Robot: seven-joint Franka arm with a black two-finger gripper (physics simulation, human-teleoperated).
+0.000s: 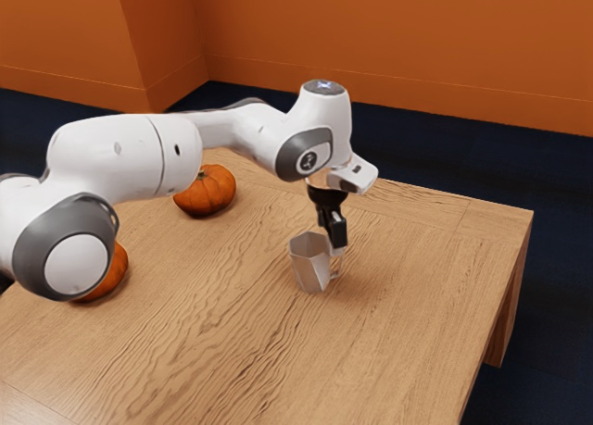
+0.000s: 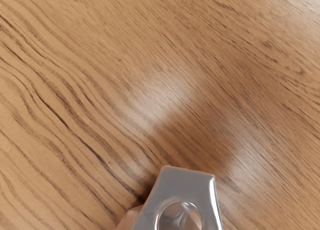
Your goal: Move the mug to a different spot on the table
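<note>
Mug [image 1: 310,261] stands near the middle of the wooden table [image 1: 417,305], a silvery, angular vessel with its open mouth up, and the black gripper [image 1: 335,243] comes straight down onto the side of it that faces the exterior view's right. The fingers [image 1: 332,229] are drawn close together with only a narrow space between them, and they are at the mug's looped handle on that side. Whether the mug's base rests on the wood or hangs just clear of it cannot be told. From the hand's camera, a grey looped part of the mug [image 2: 182,202] lies directly under the hand, with bare grained table [image 2: 150,64] spreading out beyond it. The white arm [image 1: 139,161] reaches in from the exterior view's left. An orange pumpkin [image 1: 206,190] sits on the table well apart from the mug, behind the arm's forearm, and a second pumpkin [image 1: 113,272] lies half hidden behind the large grey-capped joint nearest the camera.
</note>
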